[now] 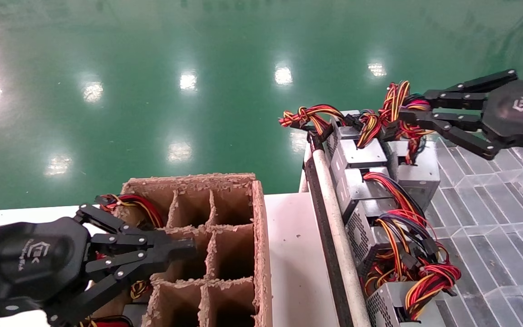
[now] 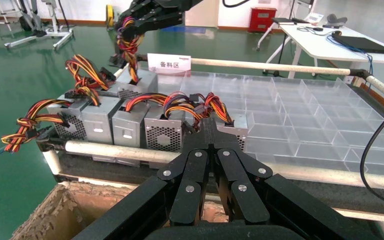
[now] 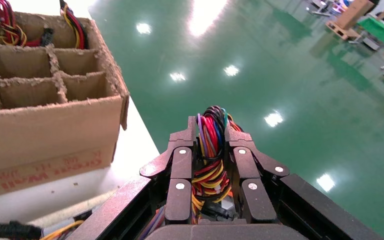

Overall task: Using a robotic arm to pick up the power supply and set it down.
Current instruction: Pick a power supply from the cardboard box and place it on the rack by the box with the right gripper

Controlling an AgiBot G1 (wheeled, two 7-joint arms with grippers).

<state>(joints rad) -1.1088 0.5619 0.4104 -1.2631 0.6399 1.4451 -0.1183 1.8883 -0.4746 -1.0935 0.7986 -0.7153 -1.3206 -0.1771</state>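
The power supply point(image 1: 413, 170), a grey vented metal box, is held by its red-yellow wire bundle point(image 3: 211, 150), clamped in the right gripper point(image 1: 418, 113).

A white rectangular sign card point(image 2: 169, 63) standing at the twelve o'clock edge of the clear plastic compartment tray point(image 2: 300, 105) reads "备料区" in dark characters, under a smaller line too fine to read. The black rounded left gripper point(image 1: 184, 247) and black rounded right gripper point(image 1: 407, 116) each carry a white logo on the housing, its lettering illegible. Red print on the side wall of the brown corrugated cardboard divider box point(image 3: 50, 145) shows upside down and cannot be read.
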